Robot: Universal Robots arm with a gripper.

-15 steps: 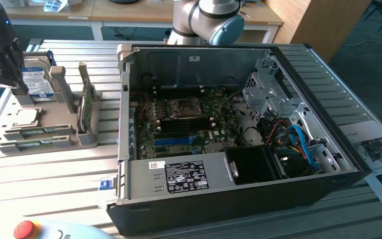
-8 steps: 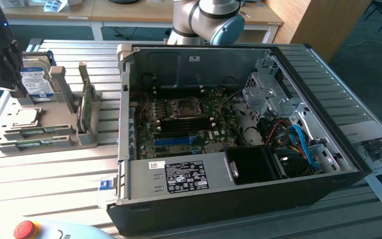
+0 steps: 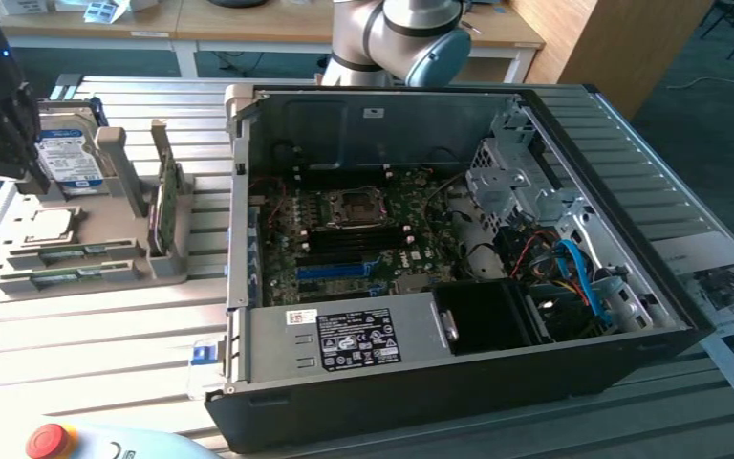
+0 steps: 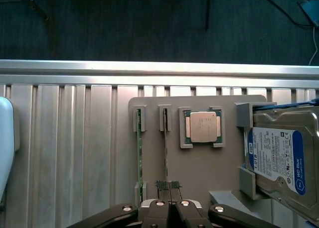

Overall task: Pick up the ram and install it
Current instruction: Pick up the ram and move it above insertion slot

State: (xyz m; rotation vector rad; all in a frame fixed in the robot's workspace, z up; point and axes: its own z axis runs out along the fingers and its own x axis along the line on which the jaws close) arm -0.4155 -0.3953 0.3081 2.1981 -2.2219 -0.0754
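Ram [image 3: 80,252] lay in its grey tray [image 3: 150,273] on the desk [image 3: 87,363] at the exterior view's left, well apart from the open computer case [image 3: 469,382]; you had installed nothing. In the wrist view, your pincer [image 4: 169,185] hovered over one end of the ram [image 4: 166,148], fingers together, apparently holding nothing.

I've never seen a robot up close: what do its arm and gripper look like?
The arm is built of rounded silver-grey metal segments, with a pale blue cap on one joint. The gripper is black, with ridged pads at its tips and round silver bolt heads on its linkages.
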